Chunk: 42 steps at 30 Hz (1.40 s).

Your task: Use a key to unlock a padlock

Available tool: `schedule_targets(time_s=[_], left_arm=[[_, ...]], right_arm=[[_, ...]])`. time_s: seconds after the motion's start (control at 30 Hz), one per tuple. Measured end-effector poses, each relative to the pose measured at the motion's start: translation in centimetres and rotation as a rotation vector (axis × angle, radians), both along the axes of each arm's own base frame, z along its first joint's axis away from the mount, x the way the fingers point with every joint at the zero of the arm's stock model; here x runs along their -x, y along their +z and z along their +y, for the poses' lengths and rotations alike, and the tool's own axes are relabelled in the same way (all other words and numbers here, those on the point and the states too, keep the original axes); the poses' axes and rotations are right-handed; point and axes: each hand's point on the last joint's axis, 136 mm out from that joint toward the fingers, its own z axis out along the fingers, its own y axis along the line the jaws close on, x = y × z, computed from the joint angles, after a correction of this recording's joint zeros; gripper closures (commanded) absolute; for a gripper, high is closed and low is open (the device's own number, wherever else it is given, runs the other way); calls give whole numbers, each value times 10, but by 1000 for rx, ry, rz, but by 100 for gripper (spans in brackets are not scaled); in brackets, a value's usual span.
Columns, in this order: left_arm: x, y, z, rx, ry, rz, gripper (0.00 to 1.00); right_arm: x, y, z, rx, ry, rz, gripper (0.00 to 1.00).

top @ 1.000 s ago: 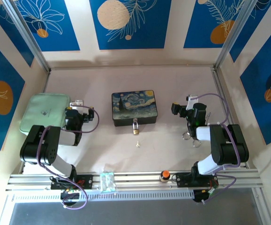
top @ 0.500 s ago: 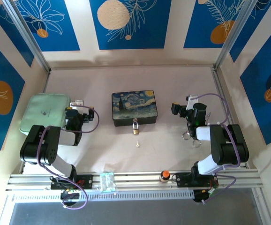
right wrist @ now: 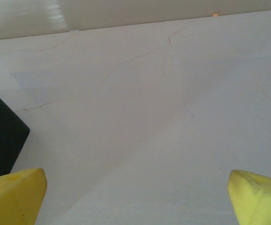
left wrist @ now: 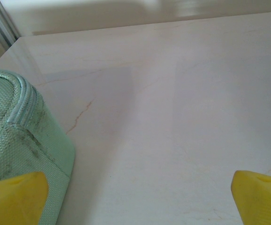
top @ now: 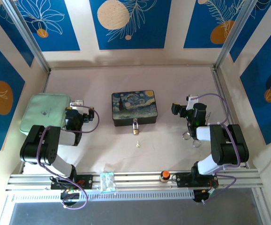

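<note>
The padlock (top: 136, 130) lies at the near edge of the dark painted box (top: 134, 108) in the middle of the table (top: 173, 84), with its shackle towards the box front. The key (top: 138, 144) lies on the table just beside the padlock, on the nearer side and not touching it. Both arms are well apart from these two things. The left gripper (left wrist: 135, 199) has its jaws spread wide and holds nothing; one yellow fingertip (left wrist: 13, 197) is next to the green pouch (left wrist: 13, 136). The right gripper (right wrist: 135, 199) is also wide and holds nothing over bare table, with a corner of the dark box at its left.
</note>
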Motion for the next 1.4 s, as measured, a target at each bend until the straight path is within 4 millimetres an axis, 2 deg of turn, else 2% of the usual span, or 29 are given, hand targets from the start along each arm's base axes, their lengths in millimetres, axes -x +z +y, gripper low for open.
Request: schedule_targets(time_s=[0.27,0.43,0.57,0.63,0.73,0.87,0.93,1.0,1.1,1.2,1.27,1.4], left_arm=[[0,0,-1,1,-3,0,1],[-2,0,-8,-6,-52,10,1],[2,15,-7,-6,-49,-2,1],[5,30,-7,-6,-46,-24,1],[8,64,-2,35,-5,-75,1],[15,115,8,254,103,-148,1],[21,135,2,369,84,-200,1],[28,143,-11,487,28,-227,1],[38,128,-26,622,-23,-175,1],[47,115,-44,725,-81,-87,1],[55,111,-59,776,-134,-38,1],[77,97,-100,803,-250,100,1]], right_arm=[[0,0,0,0,0,0,1],[0,0,1,-5,12,1,1],[6,3,7,9,38,18,1],[10,16,12,19,53,3,1],[12,48,24,24,83,-20,1],[15,104,45,-6,96,-26,1],[24,125,54,-43,95,-29,1],[40,136,59,-108,95,-11,1],[61,135,55,-225,86,50,1],[82,121,61,-340,118,132,2],[97,110,78,-385,182,195,2],[136,80,130,-395,334,356,3]])
